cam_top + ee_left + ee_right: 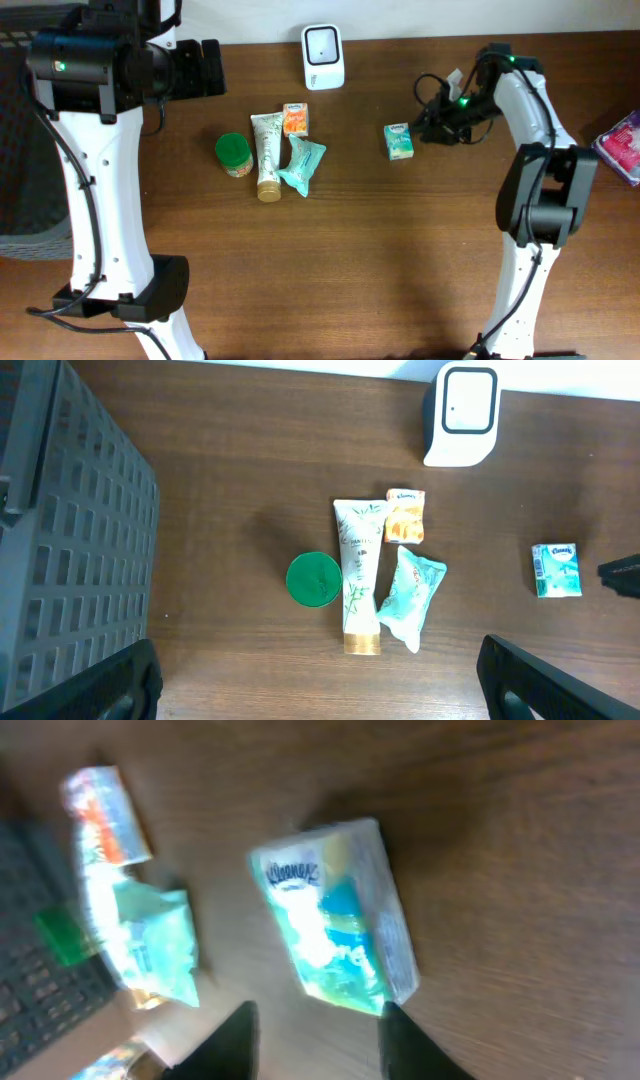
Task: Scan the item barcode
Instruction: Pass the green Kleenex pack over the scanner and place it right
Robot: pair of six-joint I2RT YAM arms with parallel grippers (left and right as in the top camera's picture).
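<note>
Just right of tissue pack (335,920), right gripper (318,1012) partly open, empty

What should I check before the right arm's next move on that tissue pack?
1. Tissue pack lies alone on the table, within the right arm's reach: ok.
2. Right gripper jaws apart, pack just ahead of them and not gripped: ok.
3. Barcode side of the pack: cannot tell, only the branded face shows.
4. Scanner upright at the far edge, nothing in front of it: ok.
5. Left gripper jaws wide, holding nothing, away from the pack: ok.
</note>
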